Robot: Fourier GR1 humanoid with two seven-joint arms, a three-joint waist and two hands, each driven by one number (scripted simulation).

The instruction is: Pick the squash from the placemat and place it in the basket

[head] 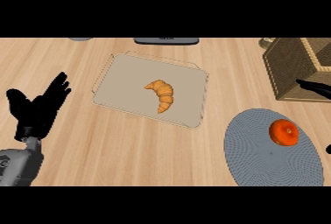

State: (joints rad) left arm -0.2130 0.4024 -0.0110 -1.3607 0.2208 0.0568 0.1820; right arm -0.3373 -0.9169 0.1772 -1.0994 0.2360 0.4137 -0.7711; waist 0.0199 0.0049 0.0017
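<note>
The squash (283, 132), round and orange, lies on the upper right part of a grey round placemat (268, 164) at the lower right. The woven basket (287, 65) stands at the upper right, cut by the picture's edge. My right hand (315, 87) comes in from the right edge with straight fingers lying in front of the basket's near wall, above the squash and apart from it; most of the hand is out of view. My left hand (35, 109) rests open at the far left, fingers up, holding nothing.
A beige tray (126, 83) with a croissant (163, 94) on it sits in the middle of the wooden counter. A dark flat object (166, 40) and a small grey one (81, 38) lie at the back edge.
</note>
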